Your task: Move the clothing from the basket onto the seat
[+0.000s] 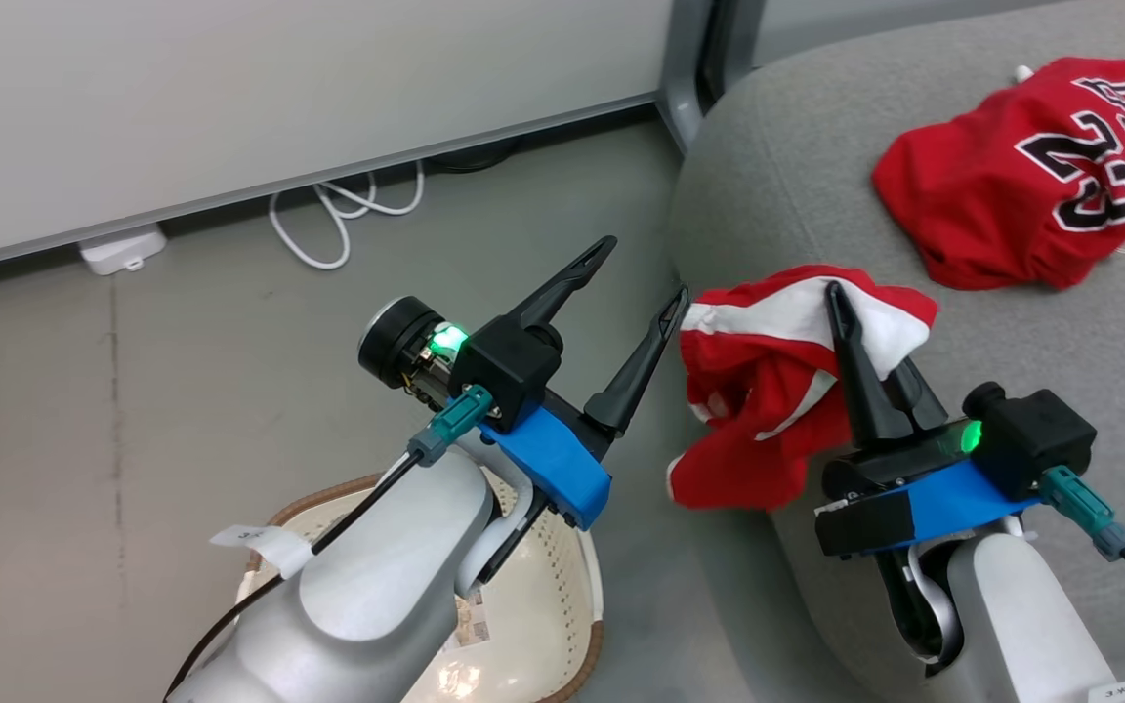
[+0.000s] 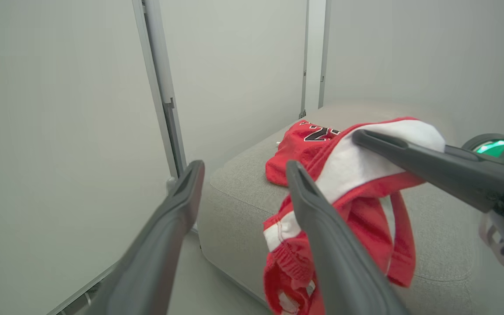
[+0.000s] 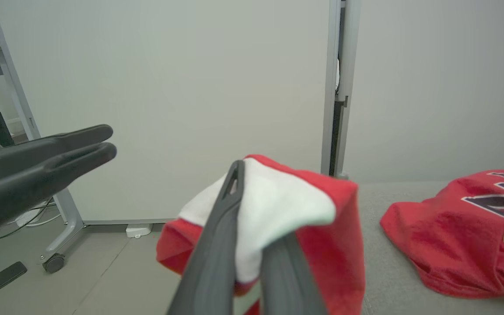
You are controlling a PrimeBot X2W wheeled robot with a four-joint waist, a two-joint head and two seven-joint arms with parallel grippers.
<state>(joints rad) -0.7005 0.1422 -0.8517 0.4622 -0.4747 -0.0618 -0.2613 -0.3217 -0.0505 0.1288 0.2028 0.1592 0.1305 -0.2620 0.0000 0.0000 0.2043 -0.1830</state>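
The red shorts with white stripes hang from my right gripper, which is shut on their white part just above the left edge of the grey seat. From the right wrist, the cloth drapes over that gripper's fingers. The red jersey, number 23, lies crumpled further back on the seat. My left gripper stands open with nothing in it, just left of the shorts and above the cream basket. The basket's inside is largely hidden by my left arm.
A white cable and a white adapter lie on the grey floor by the wall. A metal post stands at the seat's far corner. A desk leg on a caster stands to the left.
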